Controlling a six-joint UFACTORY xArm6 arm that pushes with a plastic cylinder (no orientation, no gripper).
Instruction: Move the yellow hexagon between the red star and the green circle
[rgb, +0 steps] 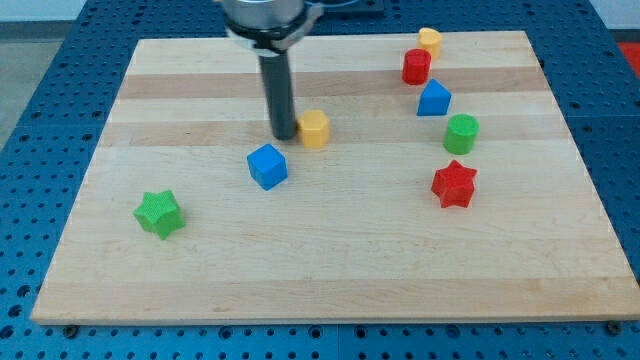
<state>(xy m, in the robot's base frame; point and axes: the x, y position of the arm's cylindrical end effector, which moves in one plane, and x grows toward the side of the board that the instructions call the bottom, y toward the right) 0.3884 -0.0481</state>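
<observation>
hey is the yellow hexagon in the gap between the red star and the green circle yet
Not yet. The yellow hexagon sits mid-board beside my tip, well left of the green circle and red star.

The tip (284, 136) is seen at upper centre of the wooden board (330, 270), touching the left side of the yellow hexagon (315, 129). A blue cube (267, 166) lies just below. At right, the green circle (461, 133) is placed just above the red star (454, 184). A green star (159, 213) is shown at lower left.
</observation>
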